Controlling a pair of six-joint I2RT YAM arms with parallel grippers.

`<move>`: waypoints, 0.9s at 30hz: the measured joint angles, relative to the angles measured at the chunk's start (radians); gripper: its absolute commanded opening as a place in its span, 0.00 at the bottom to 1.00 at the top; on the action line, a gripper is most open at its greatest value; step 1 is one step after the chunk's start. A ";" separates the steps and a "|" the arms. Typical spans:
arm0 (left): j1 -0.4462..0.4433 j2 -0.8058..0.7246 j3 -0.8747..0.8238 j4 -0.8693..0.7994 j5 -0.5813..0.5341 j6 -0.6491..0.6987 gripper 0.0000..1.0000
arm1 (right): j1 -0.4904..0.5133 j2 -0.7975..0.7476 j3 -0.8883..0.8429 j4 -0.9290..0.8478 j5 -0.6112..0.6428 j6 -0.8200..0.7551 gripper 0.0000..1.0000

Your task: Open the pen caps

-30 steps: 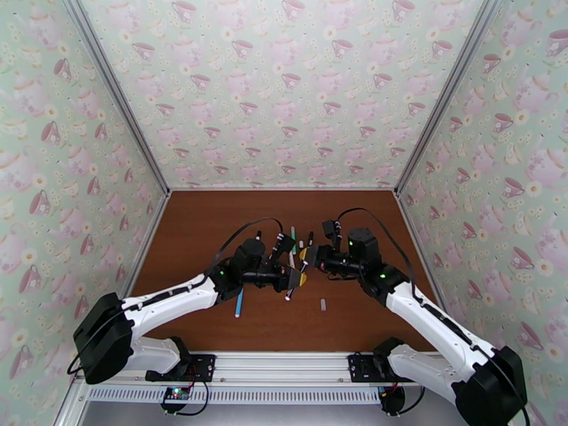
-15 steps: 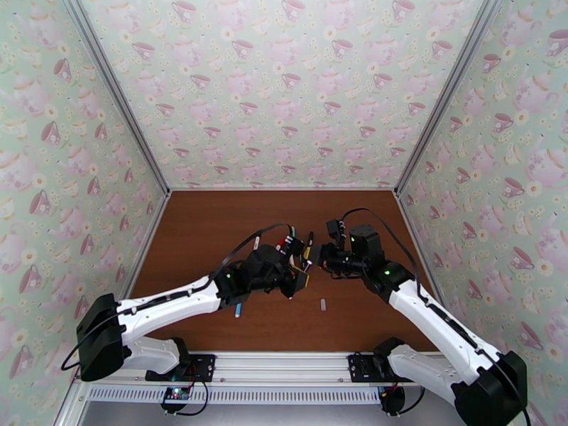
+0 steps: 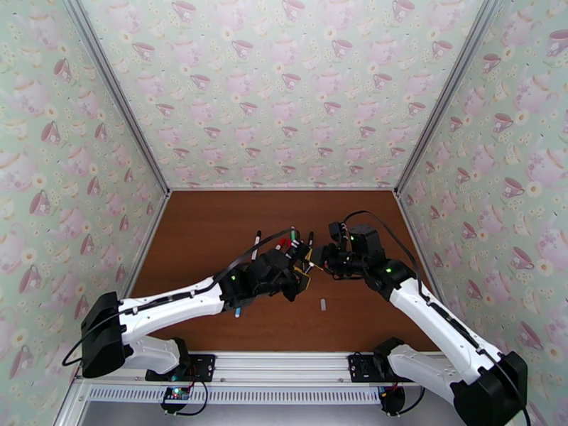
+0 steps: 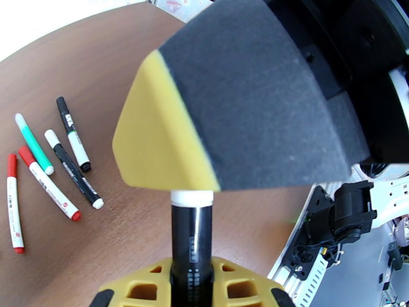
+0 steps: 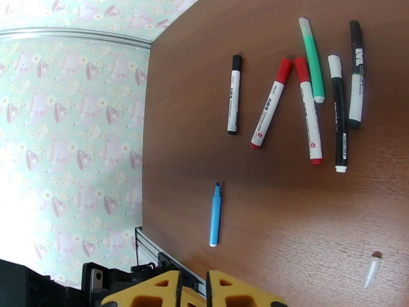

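Since a second ago, both wrists have slid a little toward 3 o'clock over the brown table [image 3: 192, 228], and the left wrist has rolled, so the two tools now meet tip to tip near the table's middle.

From above, the left gripper [image 3: 301, 277] points toward 2 o'clock at the right gripper [image 3: 321, 258].

Seen from the left wrist, the left gripper [image 4: 191, 285] pinches a black pen [image 4: 191, 241] between its yellow fingers [image 4: 240, 282]. The pen runs toward 12 o'clock, shows a white ring, then vanishes behind the grey-and-yellow pad [image 4: 230, 98] of the right gripper. Whether that pad grips the pen's end cannot be told.

From the right wrist, the right gripper [image 5: 193, 291] sits at 6 o'clock with its fingers [image 5: 148, 292] slightly apart.

Six pens lie flat at 1 o'clock there:
- a white pen with black ends [image 5: 233, 95]
- a red-capped pen [image 5: 270, 106]
- a second red pen [image 5: 308, 111]
- a green pen [image 5: 313, 60]
- a black pen with a white cap [image 5: 337, 116]
- a black-and-white pen [image 5: 355, 72]

A blue pen [image 5: 216, 216] lies apart near the centre, its pointed tip showing. A pale loose cap [image 5: 371, 271] lies alone at 5 o'clock. From above, that loose cap [image 3: 323, 304] rests at 6 o'clock of the grippers.
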 measured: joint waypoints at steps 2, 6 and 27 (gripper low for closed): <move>-0.003 0.005 0.007 -0.008 -0.007 0.003 0.00 | 0.000 0.000 0.001 -0.002 0.006 0.001 0.05; 0.013 0.010 0.000 0.018 0.034 -0.005 0.00 | -0.004 0.000 0.001 0.005 0.010 0.000 0.05; 0.179 -0.151 -0.211 0.113 0.414 -0.131 0.00 | -0.134 -0.030 -0.040 0.182 0.021 -0.084 0.05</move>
